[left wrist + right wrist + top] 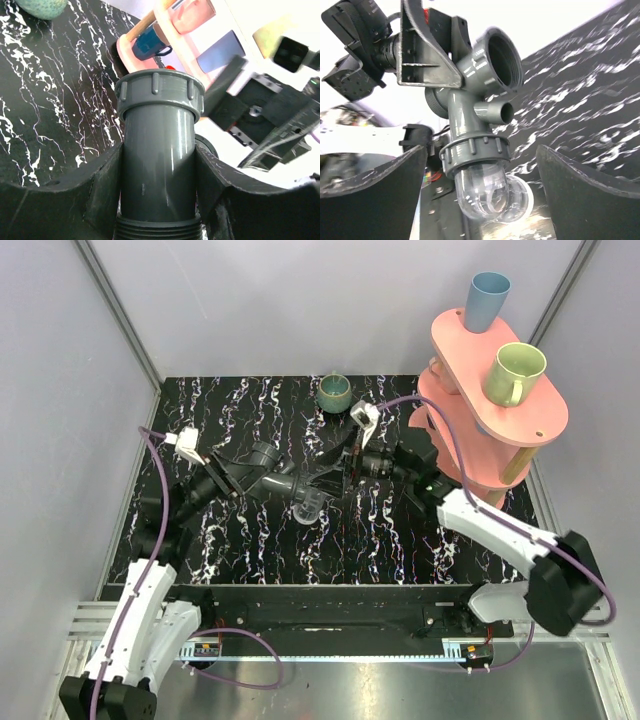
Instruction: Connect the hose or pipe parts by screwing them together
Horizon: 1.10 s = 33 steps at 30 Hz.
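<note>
My left gripper [232, 480] [159, 150] is shut on the straight stem of the dark grey pipe fitting [272, 466] [159, 150] [470, 100] and holds it over the middle of the table. The clear connector [308, 508] [490, 192] hangs from the fitting's ribbed nut [476, 152], its upper end inside the nut. My right gripper [326, 480] [481, 149] is open. Its fingers [375, 195] stand on either side of the nut and the clear connector, apart from both.
A small green cup [334, 392] [42, 6] stands at the back of the black marbled table [400, 540]. At the back right is a pink rack [500, 420] with a blue cup [487, 300] and a yellow-green mug [515, 372] on top.
</note>
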Each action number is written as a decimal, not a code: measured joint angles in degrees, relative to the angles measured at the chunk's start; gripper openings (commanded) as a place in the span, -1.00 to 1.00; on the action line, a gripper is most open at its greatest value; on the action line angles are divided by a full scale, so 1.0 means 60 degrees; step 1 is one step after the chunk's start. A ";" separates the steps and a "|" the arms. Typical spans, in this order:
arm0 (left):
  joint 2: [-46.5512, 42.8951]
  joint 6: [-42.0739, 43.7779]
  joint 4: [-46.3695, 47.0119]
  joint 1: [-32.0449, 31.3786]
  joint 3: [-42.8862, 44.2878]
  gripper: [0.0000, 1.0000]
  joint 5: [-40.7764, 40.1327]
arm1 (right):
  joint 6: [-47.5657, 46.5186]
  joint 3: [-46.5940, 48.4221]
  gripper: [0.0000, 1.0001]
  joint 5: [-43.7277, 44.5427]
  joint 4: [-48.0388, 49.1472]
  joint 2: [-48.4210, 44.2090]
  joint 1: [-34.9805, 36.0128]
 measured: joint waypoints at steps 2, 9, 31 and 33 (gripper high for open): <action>0.0095 -0.0073 -0.0546 0.0000 0.0335 -1.00 -0.0146 | -0.1024 0.0000 1.00 0.0499 -0.0324 -0.0627 0.0066; 0.0976 -0.0688 -0.2630 0.0000 0.1341 -1.00 -0.0550 | -0.6568 -0.0044 0.99 0.2310 -0.1406 -0.1894 0.1814; 0.1056 -0.1235 -0.4885 0.0007 0.2324 -1.00 -0.0994 | -1.1632 -0.0284 0.96 0.5461 -0.2259 -0.0732 0.3894; 0.1056 -0.1235 -0.4951 0.0011 0.2324 -1.00 -0.1013 | -1.1628 -0.0284 0.95 0.5482 -0.2233 -0.0667 0.3894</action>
